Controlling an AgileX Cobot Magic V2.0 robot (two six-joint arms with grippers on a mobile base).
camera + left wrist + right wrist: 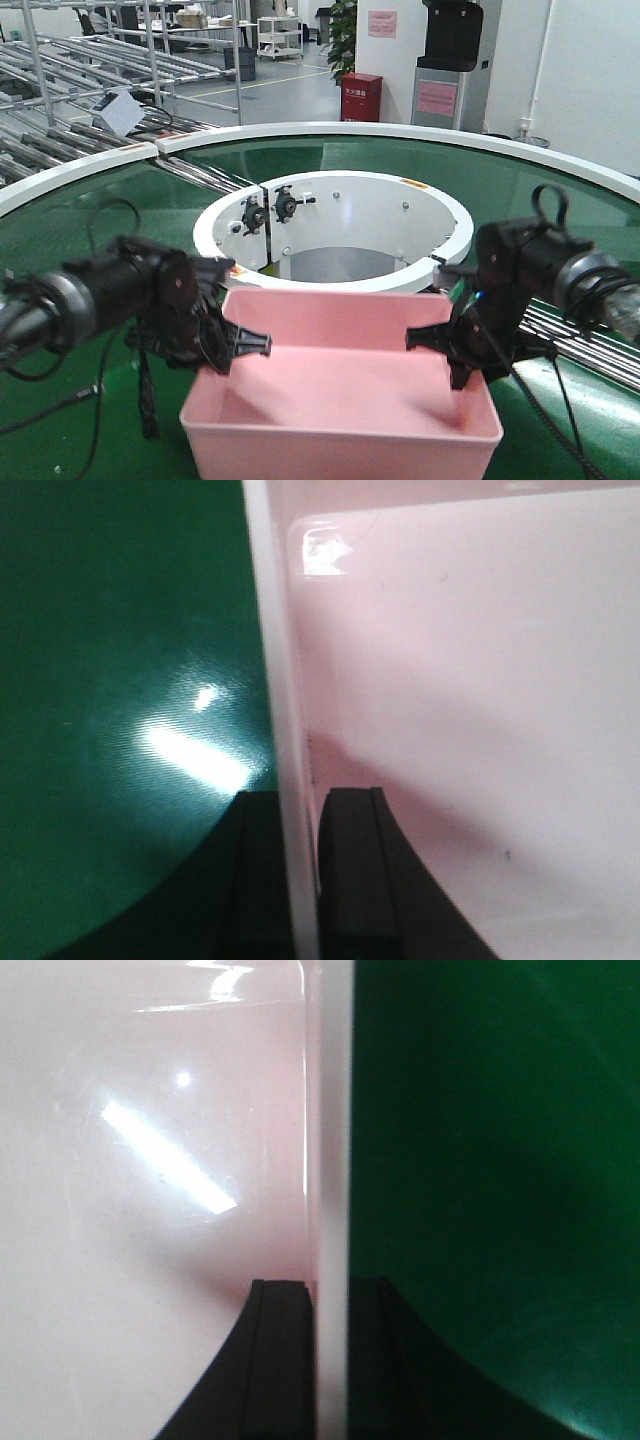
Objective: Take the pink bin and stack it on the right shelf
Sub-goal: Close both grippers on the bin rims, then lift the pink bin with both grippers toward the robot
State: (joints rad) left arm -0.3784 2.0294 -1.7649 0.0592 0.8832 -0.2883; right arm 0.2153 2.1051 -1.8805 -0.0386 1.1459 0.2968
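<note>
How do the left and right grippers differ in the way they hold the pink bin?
The left gripper clamps the pink bin's left wall, its arm lying low; the right gripper clamps the right wall, its arm angled down from above. Both straddle the rim, one finger inside, one outside.

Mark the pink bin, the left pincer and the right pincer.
pink bin [340, 390]: front view, on its bare interior.
left pincer [235, 350]: front view, between its fingertips at the bin's left wall.
right pincer [445, 352]: front view, between its fingertips at the bin's right wall.
</note>
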